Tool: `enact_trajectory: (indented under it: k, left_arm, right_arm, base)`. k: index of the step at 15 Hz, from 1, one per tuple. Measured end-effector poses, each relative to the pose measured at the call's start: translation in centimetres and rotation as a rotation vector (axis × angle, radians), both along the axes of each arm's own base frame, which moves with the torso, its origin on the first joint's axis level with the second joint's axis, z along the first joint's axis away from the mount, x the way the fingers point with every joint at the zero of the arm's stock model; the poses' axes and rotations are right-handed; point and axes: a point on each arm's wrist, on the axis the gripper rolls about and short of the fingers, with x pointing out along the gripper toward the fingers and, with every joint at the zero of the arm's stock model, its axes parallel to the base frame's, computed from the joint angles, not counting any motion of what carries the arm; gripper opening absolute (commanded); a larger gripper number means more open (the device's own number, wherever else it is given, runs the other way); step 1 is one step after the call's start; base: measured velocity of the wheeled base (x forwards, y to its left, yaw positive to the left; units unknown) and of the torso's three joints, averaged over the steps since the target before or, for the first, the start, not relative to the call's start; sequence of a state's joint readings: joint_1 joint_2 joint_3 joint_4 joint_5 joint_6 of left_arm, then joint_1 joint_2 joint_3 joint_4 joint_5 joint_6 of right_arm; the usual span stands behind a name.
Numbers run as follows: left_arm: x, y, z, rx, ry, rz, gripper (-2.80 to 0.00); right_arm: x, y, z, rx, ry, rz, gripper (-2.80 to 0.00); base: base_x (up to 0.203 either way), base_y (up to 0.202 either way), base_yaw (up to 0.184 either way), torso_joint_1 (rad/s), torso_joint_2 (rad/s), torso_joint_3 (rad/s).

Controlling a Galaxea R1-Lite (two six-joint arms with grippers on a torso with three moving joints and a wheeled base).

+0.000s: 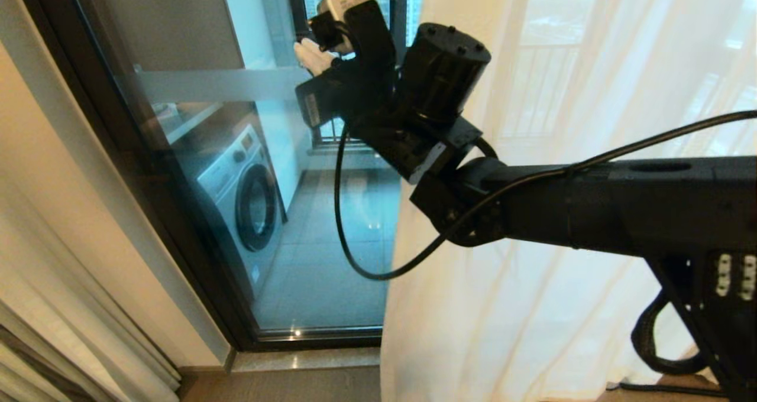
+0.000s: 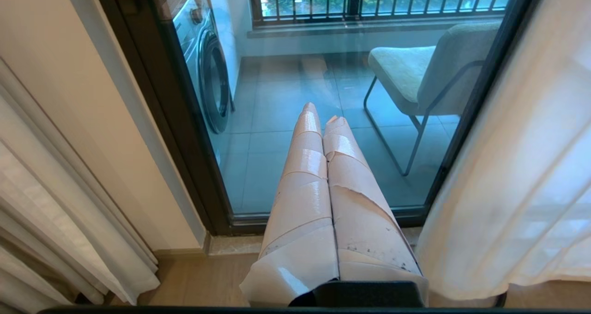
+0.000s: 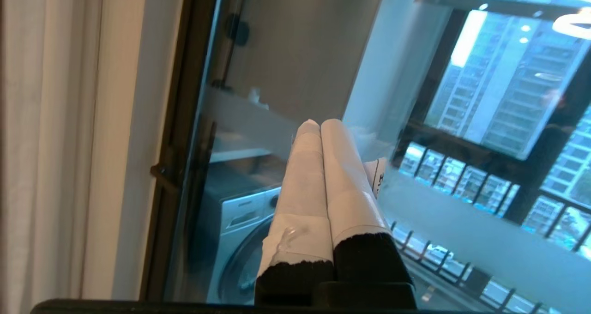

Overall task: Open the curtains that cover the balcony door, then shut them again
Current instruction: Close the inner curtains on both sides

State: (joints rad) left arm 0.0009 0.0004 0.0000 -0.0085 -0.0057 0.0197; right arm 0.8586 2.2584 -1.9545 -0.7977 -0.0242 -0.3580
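up near twelve o'clock of the head view, the right gripper [image 1: 310, 56] has its white-taped fingers [image 3: 318, 166] pressed together and clenched on nothing, held raised in front of the glass with no cloth between them. its black arm [image 1: 621, 204] reaches in from three o'clock, a black cable [image 1: 355, 236] looping down below the wrist. the left gripper [image 2: 318, 115] sits low and parked, its cream tape-wrapped fingers [image 2: 341, 175] likewise pressed tight and empty, aimed at the lower glass. the tall clear-glass balcony door in its dark brown-black metal frame [image 1: 171, 224] lies uncovered from about nine o'clock to the middle of the head view, a frosted horizontal band [image 1: 219, 84] crossing the pane just beside the right gripper. the thin sheer white curtain panel [image 1: 532, 307] hangs from twelve down to five o'clock, behind the right arm, its edge falling near the centre of the door. the thick pleated cream-beige drape [image 1: 53, 331] is bunched at seven to eight o'clock against the beige wall. through the glass stand a white front-loading washing machine [image 1: 242, 195], a pale upholstered chair with thin metal legs [image 2: 429, 69], and a black barred railing [image 2: 369, 0].
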Motion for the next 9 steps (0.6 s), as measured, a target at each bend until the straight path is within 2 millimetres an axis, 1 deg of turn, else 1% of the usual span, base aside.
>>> enact_trajectory:
  k: [3, 9]
  left_arm:
    - [0.00, 0.00, 0.00, 0.000, 0.000, 0.001, -2.80]
    - [0.00, 0.00, 0.01, 0.000, 0.000, 0.000, -2.80]
  right_arm:
    - [-0.11, 0.45, -0.42, -0.001, 0.003, 0.005, -2.80]
    - [0.02, 0.07, -0.55, 0.001, 0.035, -0.050, -2.80]
  base:
    - [0.000, 0.000, 0.000, 0.000, 0.00, 0.000]
    - [0.000, 0.000, 0.000, 0.000, 0.00, 0.000]
